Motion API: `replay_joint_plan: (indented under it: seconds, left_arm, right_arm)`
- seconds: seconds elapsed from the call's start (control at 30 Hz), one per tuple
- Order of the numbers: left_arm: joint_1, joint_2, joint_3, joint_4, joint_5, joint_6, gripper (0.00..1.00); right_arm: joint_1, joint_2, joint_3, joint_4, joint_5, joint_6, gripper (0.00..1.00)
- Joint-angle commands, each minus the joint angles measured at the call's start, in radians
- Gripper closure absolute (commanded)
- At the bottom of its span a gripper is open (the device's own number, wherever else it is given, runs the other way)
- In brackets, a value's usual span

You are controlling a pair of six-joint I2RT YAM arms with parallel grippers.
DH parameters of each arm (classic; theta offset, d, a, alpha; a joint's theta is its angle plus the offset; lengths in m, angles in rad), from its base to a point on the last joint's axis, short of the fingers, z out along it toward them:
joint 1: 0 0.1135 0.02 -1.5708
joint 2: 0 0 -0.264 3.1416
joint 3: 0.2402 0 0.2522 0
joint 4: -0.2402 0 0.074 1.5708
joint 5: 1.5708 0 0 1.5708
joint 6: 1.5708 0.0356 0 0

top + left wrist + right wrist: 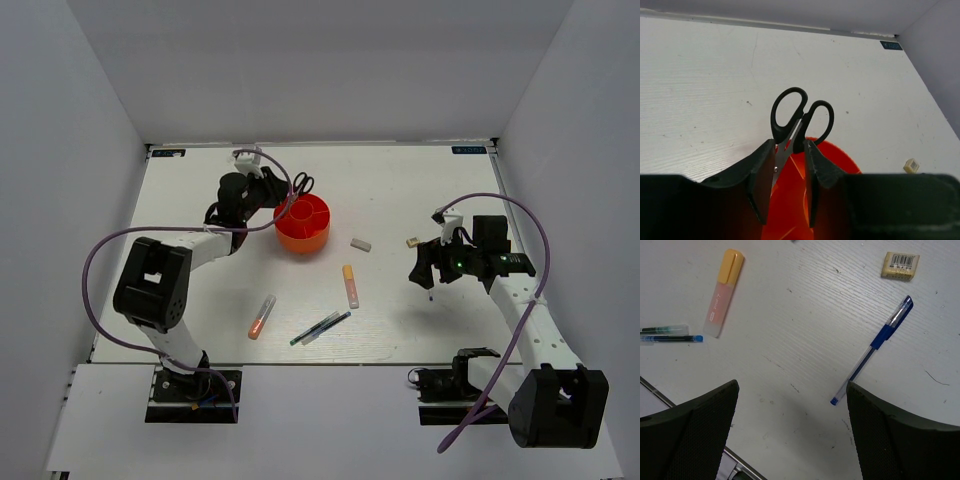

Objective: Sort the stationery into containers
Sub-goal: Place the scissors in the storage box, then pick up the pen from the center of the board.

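The round orange organiser (302, 224) stands left of centre. Black-handled scissors (800, 117) stand blades down in it, handles up over the far rim. My left gripper (789, 150) is open around the blades, which lie close to the left finger (757, 170). My right gripper (792, 387) hangs open above the table with nothing in it, and a blue pen (875, 345) lies beside its right finger. Loose on the table are an orange-pink highlighter (350, 285), a second highlighter (261, 316), two thin pens (320, 328), a grey eraser (361, 244) and a tan cube (411, 241).
White walls close in the table on the left, back and right. The organiser's inner dividers (795, 185) show between my left fingers. The tan cube (911, 165) lies right of the organiser (840, 160). A metal strip (655, 390) marks the table's near edge.
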Motion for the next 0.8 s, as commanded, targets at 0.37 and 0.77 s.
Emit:
replay_joint_plan:
  seconds: [0.37, 0.77]
  left_arm:
    - [-0.004, -0.209, -0.041, -0.108, -0.001, 0.043, 0.88]
    - [-0.268, -0.347, 0.147, -1.539, -0.272, 0.061, 0.37]
  right_arm:
    - [-0.015, -0.024, 0.03, -0.007, -0.032, -0.014, 0.11]
    - [-0.013, 0.027, 0.07, -0.062, -0.098, -0.019, 0.16]
